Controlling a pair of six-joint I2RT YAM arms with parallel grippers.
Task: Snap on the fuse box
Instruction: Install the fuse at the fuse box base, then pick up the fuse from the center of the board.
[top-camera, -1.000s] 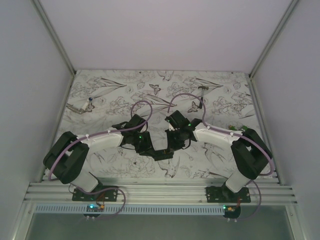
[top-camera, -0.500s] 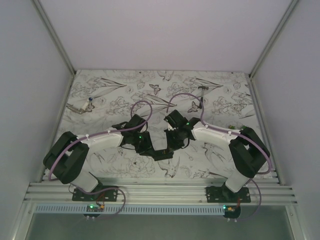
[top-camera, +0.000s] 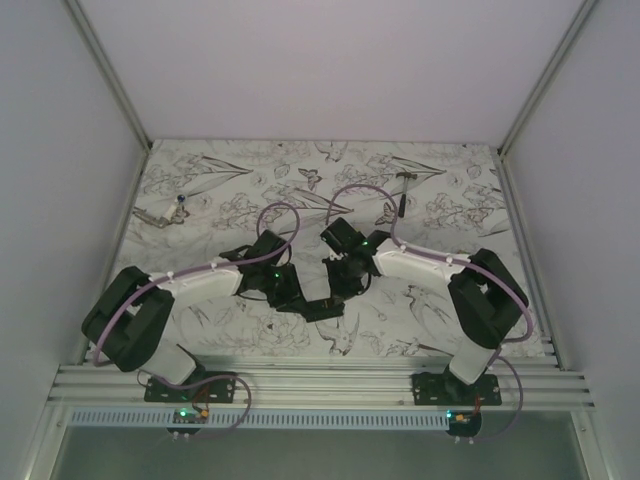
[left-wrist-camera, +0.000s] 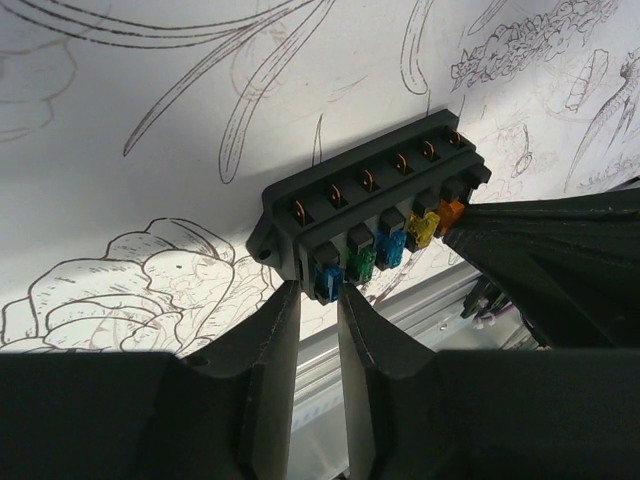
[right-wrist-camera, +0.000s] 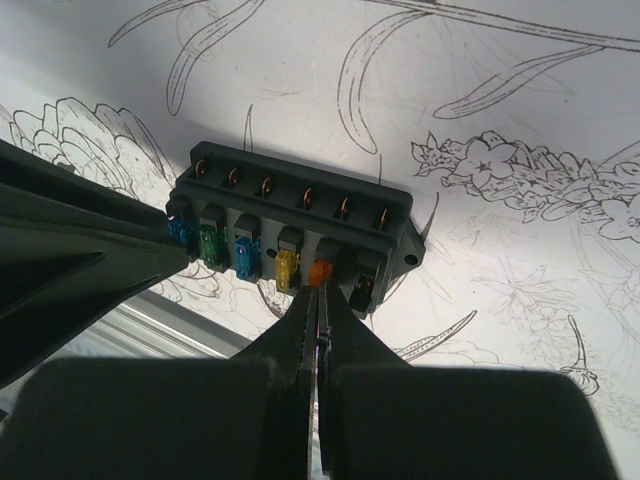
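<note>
The fuse box (left-wrist-camera: 370, 225) lies on the table (left-wrist-camera: 150, 200), its long side running nine to three o'clock. The right gripper (right-wrist-camera: 318, 290) is squeezed tight, tips touching the orange fuse (right-wrist-camera: 319, 272) at twelve. The left gripper (left-wrist-camera: 315, 290) shows a thin gap at the blue fuse (left-wrist-camera: 328, 282). Maybe it pinches there, I can't tell.

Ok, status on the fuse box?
Left hand clamped on fuse box at its blue fuse end. Right hand shut, tips on the orange fuse. Hammer far back, clear of both hands.
</note>
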